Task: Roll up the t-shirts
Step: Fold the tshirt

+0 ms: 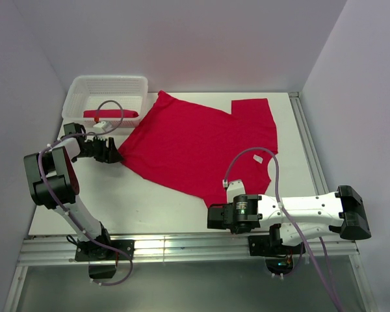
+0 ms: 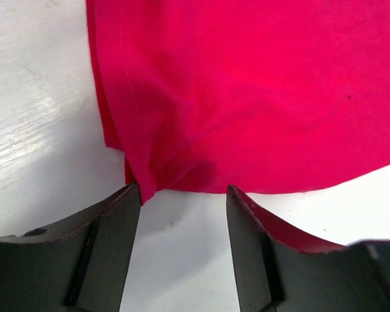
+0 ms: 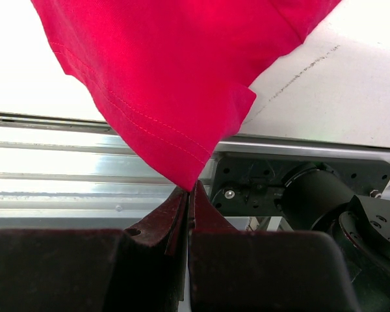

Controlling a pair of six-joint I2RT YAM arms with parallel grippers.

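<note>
Right tool point(image 3: 190, 192) pinching t-shirt point(image 3: 169, 78) corner, white label point(image 1: 257, 158) unreadable

White shells, black joints: left arm point(image 1: 52, 175), right arm point(image 1: 305, 208); lilac cables point(image 1: 247, 153); black gripper fingers point(image 2: 110, 247).

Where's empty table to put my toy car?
Bare table: near-left, between the spread t-shirt and front rail, and along the right edge. Crowded: where left gripper, basket and shirt corner meet, and where the right gripper pinches the hem.

I see bare table point(image 1: 140, 201) at seven o'clock of the spread t-shirt point(image 1: 201, 140); the white lattice basket point(image 1: 75, 97) blocks my ten o'clock corner.
</note>
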